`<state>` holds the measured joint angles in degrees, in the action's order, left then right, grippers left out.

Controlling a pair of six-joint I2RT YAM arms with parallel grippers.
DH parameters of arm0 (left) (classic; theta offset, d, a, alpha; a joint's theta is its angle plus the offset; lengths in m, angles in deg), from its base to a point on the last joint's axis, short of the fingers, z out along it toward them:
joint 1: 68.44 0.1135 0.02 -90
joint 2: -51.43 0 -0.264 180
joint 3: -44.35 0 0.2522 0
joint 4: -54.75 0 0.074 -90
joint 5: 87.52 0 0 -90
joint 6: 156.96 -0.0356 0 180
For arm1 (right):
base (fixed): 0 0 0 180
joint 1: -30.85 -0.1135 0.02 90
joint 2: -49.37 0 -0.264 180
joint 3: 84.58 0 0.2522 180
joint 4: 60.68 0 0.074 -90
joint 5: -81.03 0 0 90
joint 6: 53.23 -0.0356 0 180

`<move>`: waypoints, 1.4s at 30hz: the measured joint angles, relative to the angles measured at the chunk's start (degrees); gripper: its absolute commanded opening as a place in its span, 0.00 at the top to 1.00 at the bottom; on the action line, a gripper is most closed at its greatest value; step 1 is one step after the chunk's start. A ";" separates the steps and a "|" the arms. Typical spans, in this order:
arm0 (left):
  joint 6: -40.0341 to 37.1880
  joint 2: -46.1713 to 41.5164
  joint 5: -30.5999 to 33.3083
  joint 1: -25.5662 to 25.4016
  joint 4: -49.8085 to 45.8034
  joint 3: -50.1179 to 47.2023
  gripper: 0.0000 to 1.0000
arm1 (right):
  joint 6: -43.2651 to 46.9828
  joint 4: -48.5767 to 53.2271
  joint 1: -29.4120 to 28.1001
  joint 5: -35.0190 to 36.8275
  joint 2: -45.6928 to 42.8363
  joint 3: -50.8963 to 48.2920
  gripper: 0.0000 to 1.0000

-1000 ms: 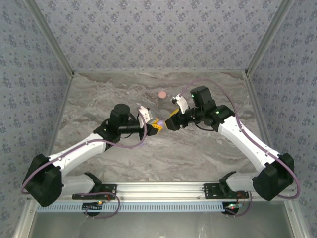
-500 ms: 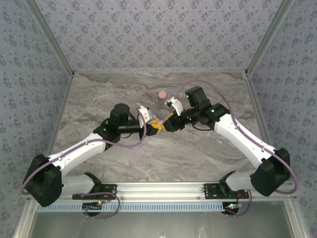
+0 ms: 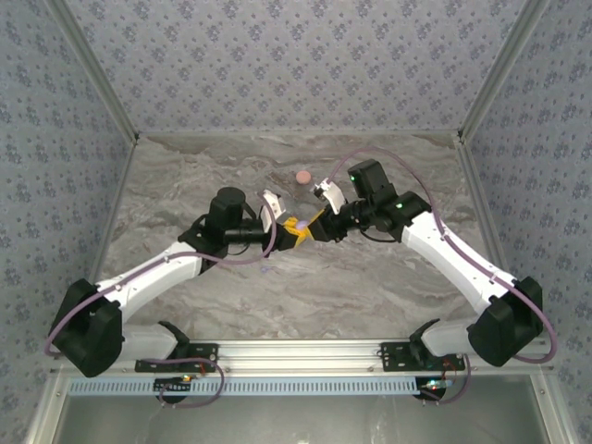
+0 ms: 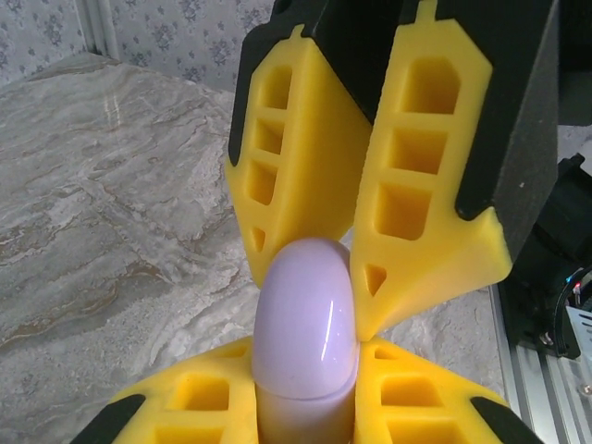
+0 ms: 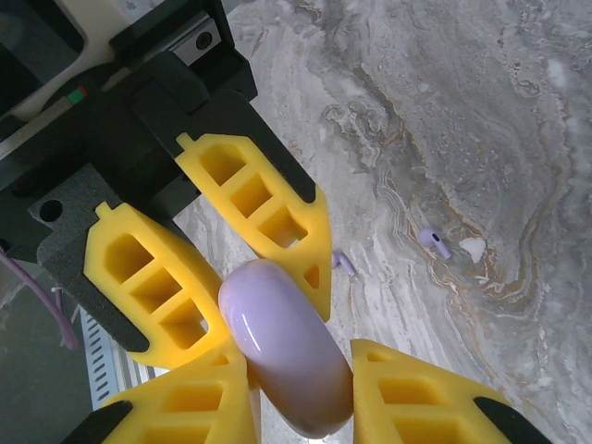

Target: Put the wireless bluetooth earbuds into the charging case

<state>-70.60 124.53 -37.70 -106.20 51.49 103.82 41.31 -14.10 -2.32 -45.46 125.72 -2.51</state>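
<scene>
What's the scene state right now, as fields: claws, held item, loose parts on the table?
left claw: shut on one end of the lavender case
right claw: shut on the opposite, rounded end
lavender case: lid closed, held between both claws
lavender earbuds: two loose on the table, one beside a pale piece
pink disc: on the table beyond the claws

Grey marbled table (image 3: 370,277). Bears: one salmon-pink round disc (image 3: 302,176) toward the back; two lavender earbuds (image 5: 432,240), one just beside one pale piece (image 5: 473,248).
</scene>
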 measured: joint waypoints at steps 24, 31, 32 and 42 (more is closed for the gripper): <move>3.32 1.33 -0.90 0.24 0.46 1.40 0.64 | -0.61 -0.74 0.15 1.75 -1.75 0.00 0.83; 3.34 1.70 -0.96 0.24 0.44 1.49 0.69 | -0.63 -1.25 0.20 1.77 -1.99 0.00 0.83; 3.34 1.70 -0.98 0.24 0.46 1.49 0.69 | -0.63 -1.29 0.26 1.75 -2.03 0.00 0.83; 3.21 1.70 -1.99 0.26 0.46 1.62 0.77 | -0.61 -1.27 0.44 1.09 -2.14 0.00 0.83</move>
<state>-67.39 126.24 -39.69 -105.93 51.95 105.44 40.69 -15.37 -1.88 -44.37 123.58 -2.51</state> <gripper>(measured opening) 0.249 0.179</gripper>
